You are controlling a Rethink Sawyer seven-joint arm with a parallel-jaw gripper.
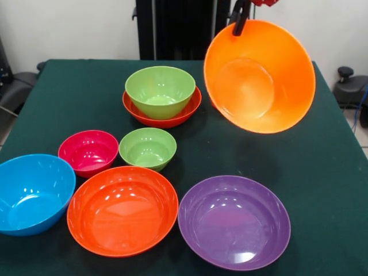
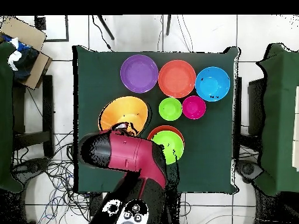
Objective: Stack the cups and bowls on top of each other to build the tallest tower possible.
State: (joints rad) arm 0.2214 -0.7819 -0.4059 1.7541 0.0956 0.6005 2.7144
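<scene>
Large orange bowl (image 1: 260, 76): held tilted in the air above the bench (image 1: 322, 172), its opening turned toward the front camera. It is carried by the gripper (image 1: 240, 22), whose dark fingers (image 1: 238, 26) are clamped on the upper rim. In the front view the gripper is cut off by the top edge; in the overhead view it cannot be made out, being covered by the red and black arm (image 2: 137, 157), which also hides part of the orange bowl's rim.

Medium lime green bowl (image 1: 160, 90): seated upright inside a wide red-orange bowl (image 1: 187, 109) at the far middle of the bench. Of the red-orange bowl only the rim and a strip of wall are seen. In the overhead view this pair is partly covered by the arm.

Standing singly nearer the front camera: a magenta bowl (image 1: 88, 152), a small lime green bowl (image 1: 148, 148) just beside it, a blue bowl (image 1: 33, 192) cut off by the left edge, a large red-orange bowl (image 1: 122, 210) and a purple bowl (image 1: 234, 222).

No tumbler can be made out. No writing or label can be read on any piece.

Beyond the bench, at the overhead view's upper left, a cardboard box (image 2: 26, 46) is partly cut off.
</scene>
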